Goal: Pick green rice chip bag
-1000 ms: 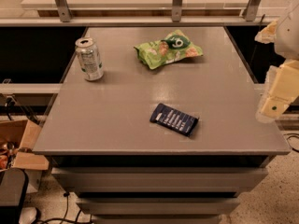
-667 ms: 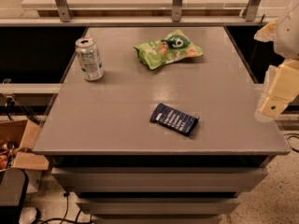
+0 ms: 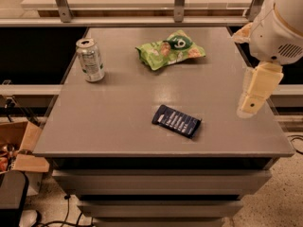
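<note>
The green rice chip bag lies flat on the far middle of the grey table, a crinkly light-green pouch with a dark green round logo. My gripper hangs from the white arm at the right edge of the table, above the surface. It is to the right of the bag and nearer the front, well apart from it. It holds nothing that I can see.
A silver drink can stands upright at the far left of the table. A flat dark blue packet with white print lies near the front middle. A railing runs behind the table. Cardboard boxes sit on the floor at the left.
The arm and gripper have shifted a little to the left, over the table's right edge. The bag, can and packet have not moved.
</note>
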You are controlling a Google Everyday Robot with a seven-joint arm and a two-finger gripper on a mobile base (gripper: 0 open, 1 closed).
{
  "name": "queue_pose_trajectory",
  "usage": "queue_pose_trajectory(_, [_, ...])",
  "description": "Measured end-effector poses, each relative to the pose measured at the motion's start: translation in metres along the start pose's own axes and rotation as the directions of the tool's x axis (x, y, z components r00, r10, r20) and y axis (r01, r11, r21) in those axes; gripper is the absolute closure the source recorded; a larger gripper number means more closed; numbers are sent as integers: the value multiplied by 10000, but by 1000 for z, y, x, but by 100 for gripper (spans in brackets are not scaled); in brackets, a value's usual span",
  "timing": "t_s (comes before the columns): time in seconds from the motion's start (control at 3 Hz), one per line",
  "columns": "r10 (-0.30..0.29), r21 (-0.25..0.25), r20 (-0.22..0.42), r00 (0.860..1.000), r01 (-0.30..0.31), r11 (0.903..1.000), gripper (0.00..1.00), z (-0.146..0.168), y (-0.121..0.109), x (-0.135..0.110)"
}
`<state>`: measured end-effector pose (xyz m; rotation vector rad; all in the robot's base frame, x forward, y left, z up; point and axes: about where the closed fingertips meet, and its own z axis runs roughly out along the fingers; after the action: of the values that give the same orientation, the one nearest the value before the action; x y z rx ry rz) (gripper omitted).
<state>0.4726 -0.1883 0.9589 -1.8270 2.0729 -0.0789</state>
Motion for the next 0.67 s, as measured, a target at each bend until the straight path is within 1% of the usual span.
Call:
queue_pose_trajectory(0.33, [-771, -266, 548, 9955, 786, 9965, 0, 24, -14, -20])
queue_pose_trajectory(0.67, [-772, -266, 548, 9955, 787, 9965, 0, 24, -14, -20])
